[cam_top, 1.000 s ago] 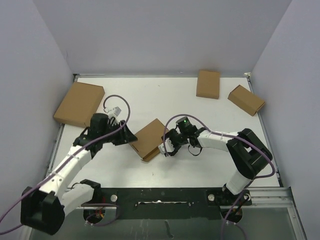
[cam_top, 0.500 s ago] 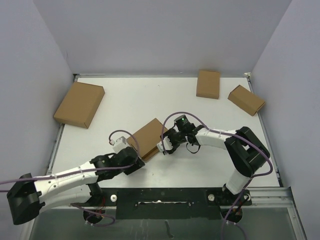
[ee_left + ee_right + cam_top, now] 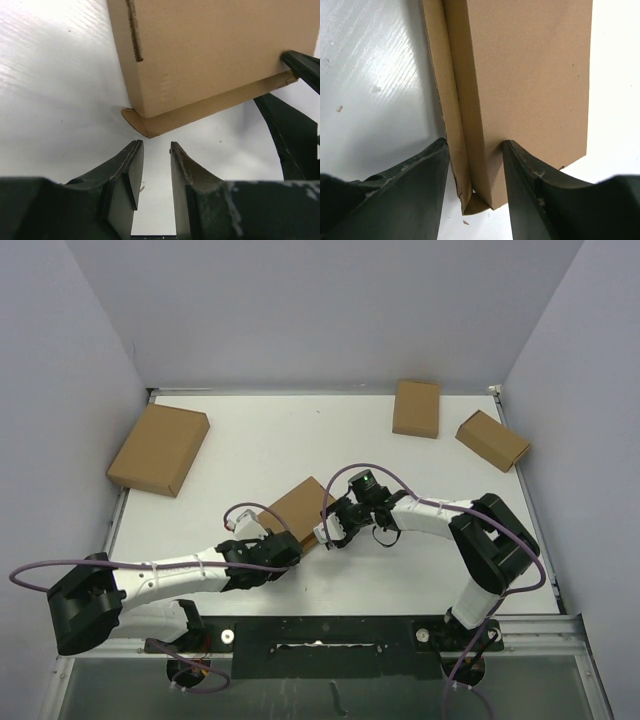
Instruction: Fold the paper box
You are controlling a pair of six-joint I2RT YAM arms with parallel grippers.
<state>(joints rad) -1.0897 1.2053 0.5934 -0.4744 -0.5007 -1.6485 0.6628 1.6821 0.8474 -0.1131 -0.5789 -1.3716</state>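
Observation:
The paper box lies folded shut, brown and flat, mid-table. My right gripper is part open over its near-right edge. In the right wrist view the fingers straddle the box's side wall and a loose flap beside it. My left gripper sits low at the box's near corner. In the left wrist view the left gripper has its jaws almost closed with a narrow gap and nothing between them. They stop just short of the box's corner flap.
A larger brown box lies at the far left. Two smaller brown boxes lie at the far right. White walls close in the table on three sides. The left arm's cable loops over the table near the box.
My left arm has swung from the box's left side round to its near side and lies low along the table. My right gripper has stayed on the box's edge.

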